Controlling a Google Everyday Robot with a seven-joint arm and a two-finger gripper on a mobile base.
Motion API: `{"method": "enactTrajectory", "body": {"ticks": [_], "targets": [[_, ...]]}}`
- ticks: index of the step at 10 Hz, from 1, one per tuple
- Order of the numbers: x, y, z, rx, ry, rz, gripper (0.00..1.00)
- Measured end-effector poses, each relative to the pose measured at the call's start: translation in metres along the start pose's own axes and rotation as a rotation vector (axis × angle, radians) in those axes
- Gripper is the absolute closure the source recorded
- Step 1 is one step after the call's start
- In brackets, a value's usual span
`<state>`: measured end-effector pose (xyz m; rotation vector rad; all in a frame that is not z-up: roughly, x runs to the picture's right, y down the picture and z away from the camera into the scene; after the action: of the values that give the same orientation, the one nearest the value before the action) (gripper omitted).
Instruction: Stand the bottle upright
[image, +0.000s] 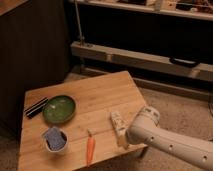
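Although the room is dim, the camera view shows a light wooden desk (100, 95) with a plank grain, standing on a speckled carpet floor (170, 102). Behind it a long pale rail (140, 59) runs across a dark recess, with a shelf (150, 9) above. A dark cabinet (30, 45) fills the left side.

The bottle (117, 126) lies on its side near the desk's front right corner. It is slim and cream-white with faint markings on the body, and its length runs from the desk's middle toward the front edge. Which end bears the cap cannot be made out.

A round green plate (62, 111) sits left of centre, and a flat black object (36, 107) lies just beside it at the desk's left edge. A pale cup (55, 149) holding something blue stands at the front left. An orange carrot (90, 149) lies between the cup and the bottle, apart from both.

The robot's white arm (170, 142) reaches in from the lower right, its rounded joint just right of the bottle. The gripper (127, 141) sits at the bottle's near end by the front edge, largely hidden under the arm. Its jaws stand spread. Whether they touch the bottle cannot be told.
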<state>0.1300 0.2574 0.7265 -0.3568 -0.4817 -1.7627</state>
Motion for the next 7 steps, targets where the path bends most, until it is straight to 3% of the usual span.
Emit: {"method": "enactTrajectory", "body": {"ticks": [7], "targets": [[0.006,-0.009,0.031,-0.029,-0.009,-0.019,0.2]]}}
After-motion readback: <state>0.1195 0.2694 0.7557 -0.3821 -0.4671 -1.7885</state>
